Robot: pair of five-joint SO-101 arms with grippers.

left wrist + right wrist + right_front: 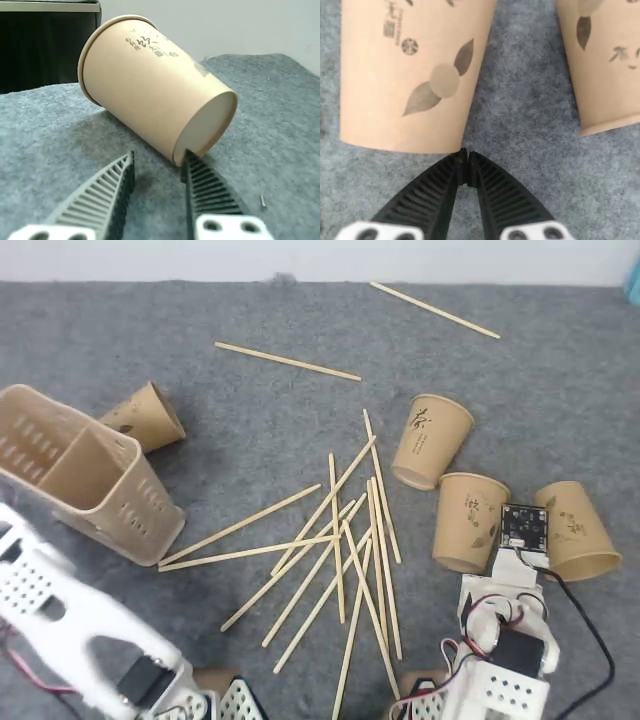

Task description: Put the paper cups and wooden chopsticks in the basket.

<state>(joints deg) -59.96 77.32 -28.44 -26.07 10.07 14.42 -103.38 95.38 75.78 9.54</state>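
Several wooden chopsticks (345, 550) lie scattered mid-table, and two more (288, 361) lie farther back. The beige basket (90, 475) lies at the left, with a paper cup (145, 418) on its side beside it. Three more cups lie at the right: one at the back (430, 440), a middle one (468, 520) and an outer one (575, 530). My right gripper (468, 160) is shut and empty, its tips just short of the middle cup's base, with the outer cup (605, 60) beside it. My left gripper (157, 160) is open in front of a lying cup's base (150, 85).
The right arm (505, 640) rises from the near edge between the two right cups. The white left arm (70, 630) crosses the near left corner, close to the basket. Grey carpet covers the table, and a pale wall runs along the back.
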